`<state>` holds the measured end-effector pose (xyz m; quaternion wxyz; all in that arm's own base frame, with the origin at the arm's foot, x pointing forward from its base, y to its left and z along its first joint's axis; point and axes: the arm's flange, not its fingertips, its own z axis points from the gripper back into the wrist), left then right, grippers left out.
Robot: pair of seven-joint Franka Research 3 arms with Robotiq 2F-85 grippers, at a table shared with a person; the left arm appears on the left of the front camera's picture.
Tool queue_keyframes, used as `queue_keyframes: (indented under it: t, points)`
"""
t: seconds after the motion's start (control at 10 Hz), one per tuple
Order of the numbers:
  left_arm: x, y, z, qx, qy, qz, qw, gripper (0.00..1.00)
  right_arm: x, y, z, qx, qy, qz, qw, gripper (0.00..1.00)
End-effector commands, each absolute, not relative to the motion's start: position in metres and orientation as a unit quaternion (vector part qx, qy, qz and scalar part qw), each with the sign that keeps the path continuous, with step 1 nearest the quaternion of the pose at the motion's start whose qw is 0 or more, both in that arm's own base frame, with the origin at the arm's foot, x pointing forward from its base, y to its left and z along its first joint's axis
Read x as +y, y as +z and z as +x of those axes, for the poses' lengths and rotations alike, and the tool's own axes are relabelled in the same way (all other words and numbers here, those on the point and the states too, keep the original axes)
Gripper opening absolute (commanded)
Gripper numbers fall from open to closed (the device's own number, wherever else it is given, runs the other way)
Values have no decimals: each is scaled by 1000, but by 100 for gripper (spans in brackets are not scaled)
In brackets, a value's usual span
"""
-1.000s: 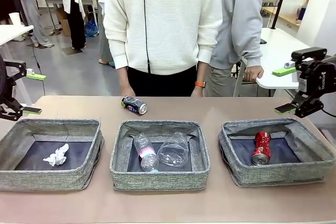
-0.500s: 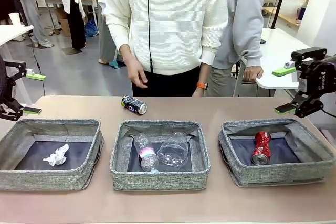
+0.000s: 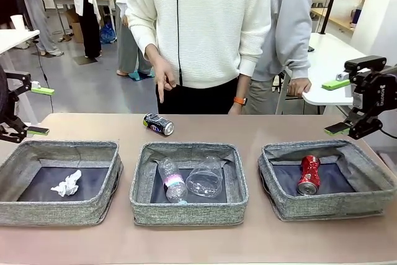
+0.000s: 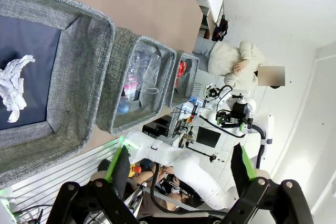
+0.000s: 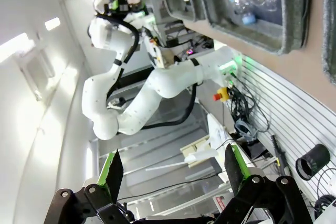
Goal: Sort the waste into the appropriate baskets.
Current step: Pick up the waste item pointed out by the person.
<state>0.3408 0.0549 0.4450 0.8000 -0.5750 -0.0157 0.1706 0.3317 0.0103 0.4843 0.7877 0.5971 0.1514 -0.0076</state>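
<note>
— Brown counter [image 3: 198,240], matte and smooth, lab room behind. Arm poses?

— Left gripper [image 3: 25,111] hangs off the counter's left end, raised above it, jaws spread wide, nothing between the green pads. Right gripper [image 3: 338,107] sits high at the right end, above the far corner of the right basket [image 3: 329,206], jaws also wide apart and empty. Person's hand [image 3: 160,76] hangs at the far edge, index finger pointing down toward the dark blue can [image 3: 159,124].

— Where's the waste?

— Can lies on its side on bare counter, just beyond the middle basket [image 3: 189,212]. Crumpled white tissue [image 3: 67,184] lies in the left basket [image 3: 59,212]. Clear plastic bottle with pink label [image 3: 172,181] and crushed clear bottle [image 3: 205,178] lie side by side, touching, in the middle one. Crushed red can [image 3: 308,175] lies in the right.

— Baskets' make?

— Three alike: low, rectangular, grey woven fabric, soft folded rims, dark lining. Standing in a row, apart.
</note>
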Motion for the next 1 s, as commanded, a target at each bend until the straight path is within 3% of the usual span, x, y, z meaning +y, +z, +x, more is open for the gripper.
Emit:
queue_keyframes:
  t: [0.0, 0.5, 0.7, 0.8, 0.9]
  points:
    - [55, 446, 339, -18, 161, -578, 800, 100, 13, 487, 332, 151, -8, 605, 782, 100]
    - [55, 445, 341, -16, 171, -575, 800, 100, 13, 487, 332, 151, -8, 605, 782, 100]
    - [17, 475, 366, -194, 90, -476, 853, 100, 13, 487, 332, 151, -8, 605, 782, 100]
    - [-9, 486, 375, -252, 3, -429, 867, 100, 13, 487, 332, 151, -8, 605, 782, 100]
    - [-36, 491, 385, -271, -81, -385, 878, 100, 13, 487, 332, 151, -8, 605, 782, 100]
